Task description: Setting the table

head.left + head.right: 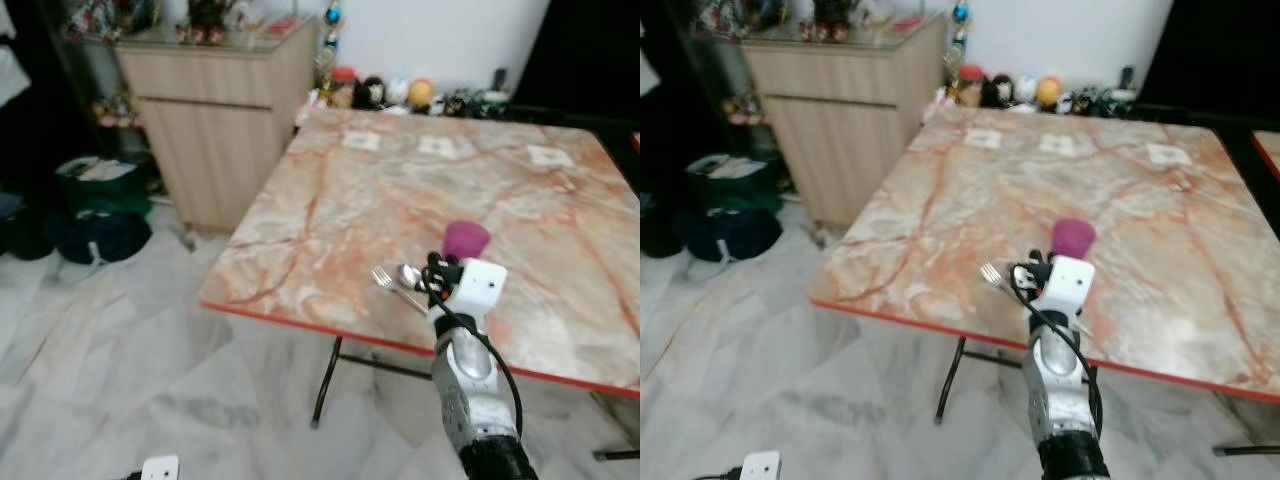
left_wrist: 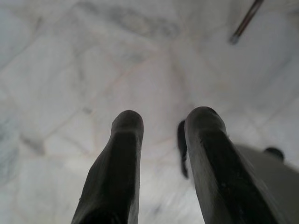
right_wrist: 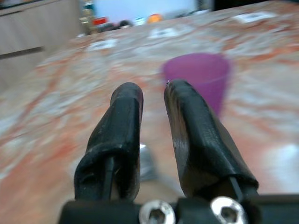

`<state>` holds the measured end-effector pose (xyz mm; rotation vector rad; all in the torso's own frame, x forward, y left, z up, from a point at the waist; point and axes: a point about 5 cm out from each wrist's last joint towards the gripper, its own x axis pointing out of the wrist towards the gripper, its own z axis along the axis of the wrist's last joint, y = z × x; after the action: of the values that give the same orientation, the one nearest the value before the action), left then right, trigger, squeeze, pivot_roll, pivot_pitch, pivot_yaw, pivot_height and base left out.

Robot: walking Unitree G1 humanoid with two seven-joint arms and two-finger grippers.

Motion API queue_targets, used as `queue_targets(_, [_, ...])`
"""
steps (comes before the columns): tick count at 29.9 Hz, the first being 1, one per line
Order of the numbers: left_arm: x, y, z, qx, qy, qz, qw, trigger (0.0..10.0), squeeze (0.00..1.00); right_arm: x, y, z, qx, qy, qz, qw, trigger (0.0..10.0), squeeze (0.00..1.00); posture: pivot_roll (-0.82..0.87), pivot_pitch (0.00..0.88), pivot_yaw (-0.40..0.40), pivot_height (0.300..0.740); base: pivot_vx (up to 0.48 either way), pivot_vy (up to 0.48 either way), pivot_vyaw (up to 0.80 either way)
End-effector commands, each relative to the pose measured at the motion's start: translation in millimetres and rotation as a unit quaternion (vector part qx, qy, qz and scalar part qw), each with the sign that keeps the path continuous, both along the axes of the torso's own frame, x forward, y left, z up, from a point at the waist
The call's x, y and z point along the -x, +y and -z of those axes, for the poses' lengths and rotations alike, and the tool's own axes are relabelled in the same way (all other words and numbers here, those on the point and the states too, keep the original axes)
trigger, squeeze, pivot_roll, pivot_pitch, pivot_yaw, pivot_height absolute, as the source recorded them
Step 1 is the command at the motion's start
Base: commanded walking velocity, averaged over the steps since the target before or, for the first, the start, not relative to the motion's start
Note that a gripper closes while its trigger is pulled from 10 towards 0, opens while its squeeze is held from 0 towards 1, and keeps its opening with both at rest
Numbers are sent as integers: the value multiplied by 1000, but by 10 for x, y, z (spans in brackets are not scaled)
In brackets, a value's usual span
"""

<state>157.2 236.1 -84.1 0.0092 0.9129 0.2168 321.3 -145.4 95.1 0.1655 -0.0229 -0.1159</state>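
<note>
Your right gripper (image 3: 152, 100), fingers slightly apart and empty, hovers over the spoon (image 1: 408, 274) and fork (image 1: 381, 277) beside the purple cup (image 1: 466, 240), seemingly mid-arrangement near the marble table (image 1: 330, 200) edge, while the left gripper (image 2: 163, 123) hangs parted over the floor.

"Where's my right arm (image 1: 468, 385)?"

"I see it stretched forward, its gripper (image 3: 152, 100) low and level, fingers (image 3: 120, 126) a narrow gap apart, nothing between them."

"And the left?"

"My left gripper (image 2: 161, 122) hangs pointing straight down, fingers (image 2: 205, 158) slightly apart and empty."
</note>
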Motion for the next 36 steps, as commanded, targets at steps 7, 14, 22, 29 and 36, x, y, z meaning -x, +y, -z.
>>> queue_targets(7, [2,-17,6,-6,3,1,1000,10000,0,-25,75,-109,27,-26,-33,999,10000,0,-39,0,-20,740,164,0,0])
queue_targets(14, [-1,-20,6,-7,3,2,1000,10000,0,-1,122,-176,63,-51,-65,995,10000,0,-43,3,-21,740,0,0,0])
queue_targets(22, [8,-21,9,-10,4,4,1000,10000,0,75,22,-352,109,-88,-166,976,10000,0,-48,10,-19,740,0,0,0])
queue_targets(29, [23,-18,15,-9,6,6,1000,10000,0,263,-374,-310,197,-28,-279,939,10000,0,-56,14,-20,740,0,0,0])
queue_targets(36, [18,-13,12,-8,8,9,1000,10000,0,397,-616,-101,231,78,-348,905,10000,0,-58,12,-16,740,0,0,0])
